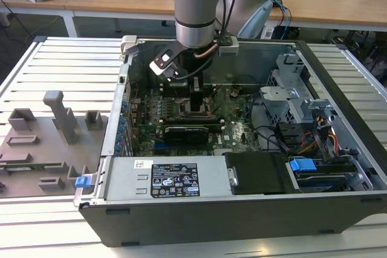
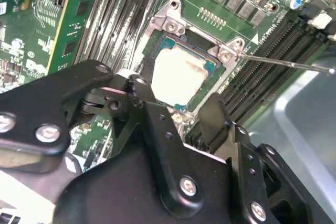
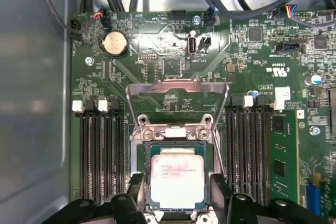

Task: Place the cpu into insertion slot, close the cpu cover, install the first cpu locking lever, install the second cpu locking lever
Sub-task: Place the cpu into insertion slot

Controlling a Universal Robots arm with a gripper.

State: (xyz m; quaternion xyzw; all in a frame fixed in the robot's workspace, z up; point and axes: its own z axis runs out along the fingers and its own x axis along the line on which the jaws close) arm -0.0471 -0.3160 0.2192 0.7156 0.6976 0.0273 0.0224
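case: open computer case (image 1: 181, 206) on the slatted tabletop (image 1: 60, 64), with grey fixtures (image 1: 60, 116) beside it on the exterior view's left
board: green motherboard (image 3: 157, 51) on the case floor, arm reaching down over it
cpu (image 3: 177, 178): silvery top up, lying within the insertion slot (image 3: 173, 135), seemingly level
cpu cover (image 3: 178, 84): standing open, lifted clear of the slot, board visible through its cut-out
locking lever (image 2: 287, 62): thin silvery rod, free, jutting away from a corner of the slot
tool (image 1: 198, 102): low over the slot, flanking the cpu on two opposite sides; open, the cpu released
step in hand, as judged: the first, placing of the cpu, at or near its end; cover not yet closed, levers not yet installed
next move, as judged: calls for the chip flat and square in the slot, and for the tool well clear of the cover's swing
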